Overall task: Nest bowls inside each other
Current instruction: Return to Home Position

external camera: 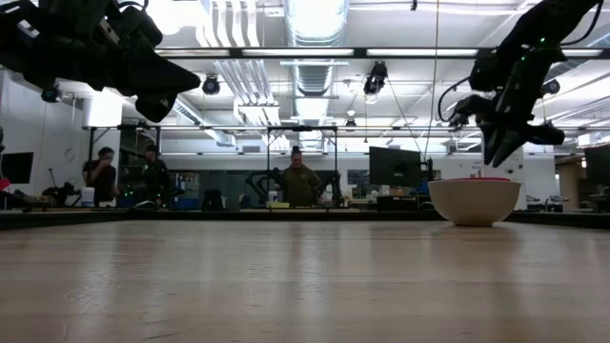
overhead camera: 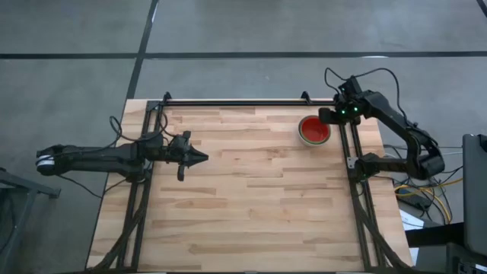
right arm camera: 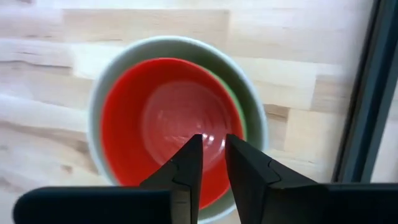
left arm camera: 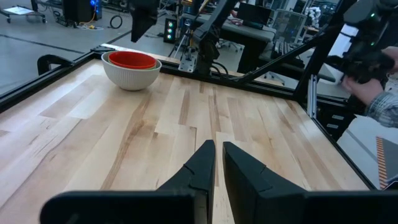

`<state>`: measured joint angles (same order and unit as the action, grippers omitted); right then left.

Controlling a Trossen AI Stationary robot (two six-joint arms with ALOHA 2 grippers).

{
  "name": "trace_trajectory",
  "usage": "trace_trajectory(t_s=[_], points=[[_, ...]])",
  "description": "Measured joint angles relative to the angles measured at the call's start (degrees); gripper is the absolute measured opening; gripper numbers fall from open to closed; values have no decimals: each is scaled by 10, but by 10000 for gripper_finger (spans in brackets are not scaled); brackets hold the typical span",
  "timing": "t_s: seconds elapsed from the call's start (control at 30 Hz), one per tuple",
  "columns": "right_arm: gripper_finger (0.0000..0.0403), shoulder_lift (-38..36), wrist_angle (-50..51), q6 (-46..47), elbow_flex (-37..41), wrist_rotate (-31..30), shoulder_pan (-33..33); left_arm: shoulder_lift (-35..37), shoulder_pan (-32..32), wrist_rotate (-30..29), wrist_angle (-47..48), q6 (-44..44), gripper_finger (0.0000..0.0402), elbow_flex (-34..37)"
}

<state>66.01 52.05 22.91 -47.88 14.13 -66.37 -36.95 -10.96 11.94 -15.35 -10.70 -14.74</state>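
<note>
The bowls are nested in one stack (overhead camera: 313, 131) at the table's far right, resting on the wood on the outer bowl's base. A red bowl (right arm camera: 161, 118) sits innermost. Around it a thin green rim (right arm camera: 240, 118) shows, and the pale grey-white bowl (right arm camera: 93, 124) is outermost. My right gripper (right arm camera: 213, 146) hangs just above the stack, pointing steeply down over the red bowl, its fingers a little apart with nothing between them. In the low view its tips (external camera: 498, 157) stand clear above the rim. My left gripper (overhead camera: 204, 157) waits shut over the table's left middle.
Black frame rails run along the table's left, far and right edges; the right rail (right arm camera: 367, 93) passes close beside the stack. Bare wood (overhead camera: 259, 198) stretches across the middle and near side. People stand in the room beyond the far edge (external camera: 300, 181).
</note>
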Motion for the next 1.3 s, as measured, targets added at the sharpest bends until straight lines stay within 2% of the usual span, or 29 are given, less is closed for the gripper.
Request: trace_trajectory(t_s=[0.37, 0.7, 0.97, 1.1, 1.3], points=[[59, -108, -6, -11, -23, 62, 1, 0, 0, 0, 0, 0, 35, 0], [59, -185, -5, -52, -36, 159, 8, 0, 0, 0, 0, 0, 35, 0], [59, -247, 1, -55, -35, 185, 53, 0, 0, 0, 0, 0, 35, 0], [58, -275, 0, -69, -35, 218, 80, 0, 0, 0, 0, 0, 35, 0], [36, -314, -1, -75, -35, 249, 129, 0, 0, 0, 0, 0, 35, 0]])
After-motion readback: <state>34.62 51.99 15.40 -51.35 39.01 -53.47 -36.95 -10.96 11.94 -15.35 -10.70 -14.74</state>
